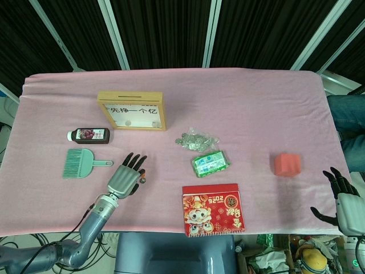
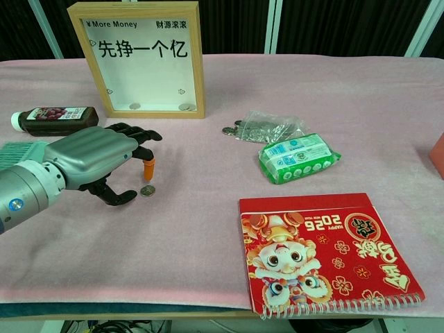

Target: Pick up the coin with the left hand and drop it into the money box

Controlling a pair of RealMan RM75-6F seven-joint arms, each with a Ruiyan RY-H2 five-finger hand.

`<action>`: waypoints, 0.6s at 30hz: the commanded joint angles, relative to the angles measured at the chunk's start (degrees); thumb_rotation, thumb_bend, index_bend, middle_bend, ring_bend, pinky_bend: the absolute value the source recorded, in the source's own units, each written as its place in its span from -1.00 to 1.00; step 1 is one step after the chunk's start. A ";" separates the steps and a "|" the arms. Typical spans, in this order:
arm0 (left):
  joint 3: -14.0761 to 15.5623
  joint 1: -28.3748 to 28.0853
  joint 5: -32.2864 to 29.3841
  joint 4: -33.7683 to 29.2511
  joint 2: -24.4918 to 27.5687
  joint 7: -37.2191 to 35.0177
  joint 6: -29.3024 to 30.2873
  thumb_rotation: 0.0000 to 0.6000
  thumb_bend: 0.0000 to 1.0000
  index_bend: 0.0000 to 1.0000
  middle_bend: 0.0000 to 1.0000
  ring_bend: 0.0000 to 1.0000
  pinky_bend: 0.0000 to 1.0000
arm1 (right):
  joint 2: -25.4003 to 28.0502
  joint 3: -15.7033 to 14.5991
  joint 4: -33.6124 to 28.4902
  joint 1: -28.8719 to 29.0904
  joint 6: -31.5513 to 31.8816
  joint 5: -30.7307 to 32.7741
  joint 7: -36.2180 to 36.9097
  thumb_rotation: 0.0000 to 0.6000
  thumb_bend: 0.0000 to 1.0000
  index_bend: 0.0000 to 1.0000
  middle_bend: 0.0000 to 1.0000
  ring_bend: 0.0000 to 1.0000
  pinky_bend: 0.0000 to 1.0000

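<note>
**A:** Head view first. Where's the coin?

**B:** The coin (image 1: 143, 180) is a small dark speck on the pink bench (image 1: 256, 114), just beside the fingertips of the left robot hand (image 1: 126, 177), at about 3 o'clock from them. The money box (image 1: 132, 111), a wooden frame with a clear front, stands at 12 o'clock from that hand, well apart. The right robot hand (image 1: 342, 197) sits at the bench's far right edge, fingers spread and holding nothing.

**A:** And the chest view?

**B:** Clearer. The coin (image 2: 146, 190) lies flat on the cloth. The left robot hand (image 2: 97, 163) hovers over it with fingers apart and empty; an orange-capped fingertip (image 2: 148, 166) points down at 12 o'clock of the coin, and the thumb curls in from 9 o'clock. I can't tell whether either touches it. The money box (image 2: 141, 62) is at 12 o'clock, with two coins already resting at its bottom. The right hand isn't visible here.

**A:** How will the coin handle?

**B:** My guess: light, rigid, thin and slick, lying flush on soft fabric, so little edge is exposed. I'd pinch opposite rims between thumb and finger, pressing slightly into the cloth to get under it. Too loose a pinch and it may slip or flip.
</note>
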 commanded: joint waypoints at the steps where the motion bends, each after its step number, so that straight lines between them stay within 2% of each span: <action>1: -0.10 -0.05 0.06 -0.32 0.06 0.04 0.18 1.00 -0.28 -0.15 -0.90 -1.00 -0.98 | 0.02 -0.04 -0.08 -0.01 0.02 -0.05 -0.04 1.00 -0.85 -0.73 -0.95 -0.79 -0.60; 18: 0.24 0.07 -0.03 -0.44 0.21 0.39 0.48 1.00 -0.28 -0.17 -0.90 -1.00 -0.98 | 0.15 -0.20 0.02 -0.08 0.09 -0.27 0.04 1.00 -0.84 -0.73 -0.95 -0.79 -0.60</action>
